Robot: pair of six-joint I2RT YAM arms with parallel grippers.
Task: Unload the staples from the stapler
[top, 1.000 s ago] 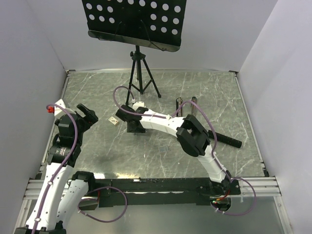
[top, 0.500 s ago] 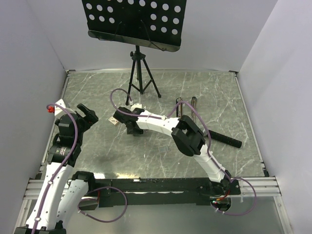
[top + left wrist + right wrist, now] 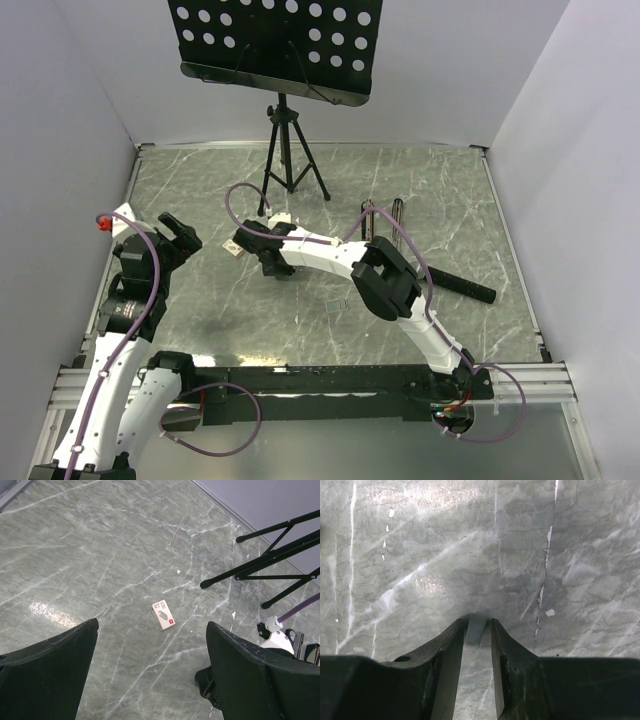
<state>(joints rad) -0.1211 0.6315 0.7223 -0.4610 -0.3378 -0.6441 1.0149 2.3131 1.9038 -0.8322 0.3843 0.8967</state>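
My right gripper (image 3: 268, 264) reaches far left over the table. In the right wrist view its fingertips (image 3: 478, 623) are closing on a small grey strip of staples (image 3: 476, 629), lying on the marble surface. The stapler (image 3: 397, 212) lies open as two narrow dark bars behind the right arm, partly hidden by it. My left gripper (image 3: 180, 238) is open and empty at the left, and its wrist view (image 3: 152, 626) shows both black fingers spread wide with a small white box on the table between them.
A small white box with a red mark (image 3: 163, 615) lies left of the right gripper (image 3: 233, 251). A tiny grey piece (image 3: 337, 306) lies mid-table. A black cylinder (image 3: 465, 286) lies at the right. A music stand's tripod legs (image 3: 290, 170) stand at the back.
The right arm has swung a little further left and its gripper has come down closer to the table. The left arm has not moved.
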